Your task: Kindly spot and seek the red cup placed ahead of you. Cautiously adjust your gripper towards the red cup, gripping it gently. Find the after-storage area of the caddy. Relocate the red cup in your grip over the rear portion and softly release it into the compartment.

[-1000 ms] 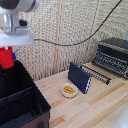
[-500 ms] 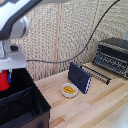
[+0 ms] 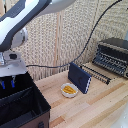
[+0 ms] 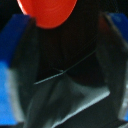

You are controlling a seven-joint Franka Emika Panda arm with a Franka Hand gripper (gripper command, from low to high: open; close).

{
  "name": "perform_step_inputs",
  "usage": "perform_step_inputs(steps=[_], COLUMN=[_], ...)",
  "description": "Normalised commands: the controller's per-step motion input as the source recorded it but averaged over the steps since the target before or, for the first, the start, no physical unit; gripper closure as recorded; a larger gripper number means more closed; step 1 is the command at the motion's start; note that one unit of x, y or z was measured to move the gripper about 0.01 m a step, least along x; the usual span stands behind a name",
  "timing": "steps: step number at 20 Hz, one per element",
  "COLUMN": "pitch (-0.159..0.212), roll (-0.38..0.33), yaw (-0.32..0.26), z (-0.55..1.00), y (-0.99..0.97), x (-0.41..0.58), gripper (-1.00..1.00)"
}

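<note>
In the wrist view the red cup is seen at the upper edge of the frame, beyond the blue-tipped fingers, which stand wide apart at the left and right edges with nothing between them; the claw is open and the cup is not held. The cup is shown as a smooth, rounded red plastic form against the dark fabric of the caddy, where a pale thread-like crease is visible.

In the exterior view the claw is found at the left edge of the frame, just above the caddy, a large black box with stiff fabric walls occupying the lower left. The cup itself cannot be made out in this view, and which bay it lies in cannot be told.

Near the centre of the frame a small white bowl with yellow contents rests on the pale wooden bench, just beside a flat dark blue case standing tilted
</note>
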Motion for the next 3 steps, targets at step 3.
perform_step_inputs(steps=[3], pitch=[0.091], roll=[0.0], yaw=[0.106], z=[0.68], y=[-0.07], x=[0.237], gripper=[-1.0])
